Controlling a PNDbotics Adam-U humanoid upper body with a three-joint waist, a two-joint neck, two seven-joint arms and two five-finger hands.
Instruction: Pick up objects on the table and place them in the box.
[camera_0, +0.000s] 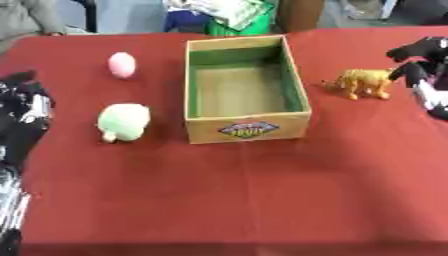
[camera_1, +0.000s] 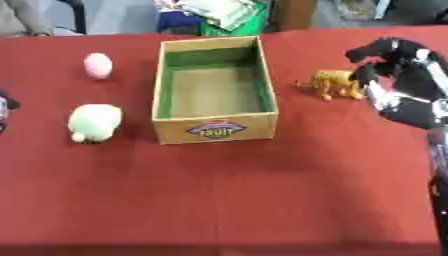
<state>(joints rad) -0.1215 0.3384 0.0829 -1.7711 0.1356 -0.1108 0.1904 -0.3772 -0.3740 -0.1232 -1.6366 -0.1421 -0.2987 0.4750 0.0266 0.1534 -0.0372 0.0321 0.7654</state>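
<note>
A cardboard box (camera_0: 248, 120) with a green inside stands open at the table's middle, and nothing shows in it. Right of it stands a small yellow-orange toy animal (camera_1: 332, 82). My right hand (camera_1: 402, 80) hovers just right of the toy, open with its fingers curved toward it, and holds nothing. Left of the box lie a pink egg-shaped thing (camera_0: 122, 64) and, nearer me, a pale green round plush (camera_0: 123, 121). My left hand (camera_0: 24, 102) shows at the left edge, apart from both.
The red tablecloth (camera_0: 227, 200) is bare in front of the box. Beyond the far edge sit green and white clutter (camera_0: 232, 15) and a person's grey sleeve (camera_0: 26, 17).
</note>
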